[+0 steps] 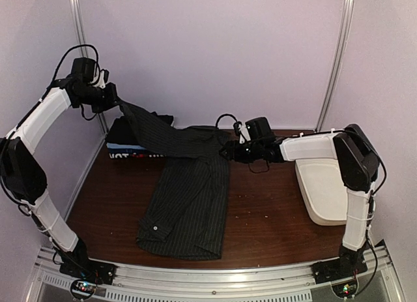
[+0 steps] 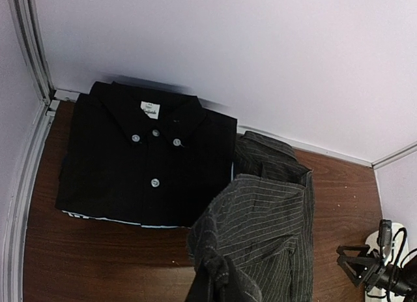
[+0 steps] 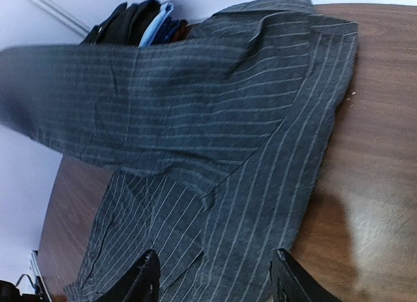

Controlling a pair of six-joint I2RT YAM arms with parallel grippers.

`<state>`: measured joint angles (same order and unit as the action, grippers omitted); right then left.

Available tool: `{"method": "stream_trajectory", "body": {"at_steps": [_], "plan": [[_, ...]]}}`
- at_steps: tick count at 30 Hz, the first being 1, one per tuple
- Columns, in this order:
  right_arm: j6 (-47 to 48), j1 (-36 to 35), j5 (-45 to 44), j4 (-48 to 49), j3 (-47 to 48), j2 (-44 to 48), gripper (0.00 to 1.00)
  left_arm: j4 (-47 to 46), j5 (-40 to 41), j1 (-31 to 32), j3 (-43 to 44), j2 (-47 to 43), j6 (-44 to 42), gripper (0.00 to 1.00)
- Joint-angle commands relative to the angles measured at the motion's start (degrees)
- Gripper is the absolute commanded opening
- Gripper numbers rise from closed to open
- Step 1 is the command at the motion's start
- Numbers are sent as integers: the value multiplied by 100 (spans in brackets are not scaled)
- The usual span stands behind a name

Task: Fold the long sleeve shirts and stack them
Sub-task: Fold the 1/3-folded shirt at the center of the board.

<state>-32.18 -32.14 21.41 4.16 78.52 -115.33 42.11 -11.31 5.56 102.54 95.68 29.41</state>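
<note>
Top: pinching the shirt's [image 1: 189, 204] sleeve tight in the left gripper [image 1: 114, 100], holding it up.
Left wrist: showing shirt hanging below the jaws, folded shirts [image 2: 143, 152] lying past them.
Right wrist: holding the right gripper's [image 3: 215, 259] jaws wide apart, shirt lying right under them.

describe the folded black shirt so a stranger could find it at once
Go to the far left corner of the wooden table, against the wall, where a stack of folded shirts sits. The black shirt is its top layer: plain black, white buttons, unlike the pinstriped shirt spread out beside it.
</note>
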Motion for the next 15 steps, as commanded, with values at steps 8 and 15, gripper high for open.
{"method": "stream_trajectory", "body": {"at_steps": [8,15], "plan": [[165,-1903,-2012,-1427,-341,688,54,-493,-971,-29,-230,-317,-334,0],[-359,-2770,-2343,-1582,-715,709,48,-493,-1112,-16,-392,-376,-390,0]]}}
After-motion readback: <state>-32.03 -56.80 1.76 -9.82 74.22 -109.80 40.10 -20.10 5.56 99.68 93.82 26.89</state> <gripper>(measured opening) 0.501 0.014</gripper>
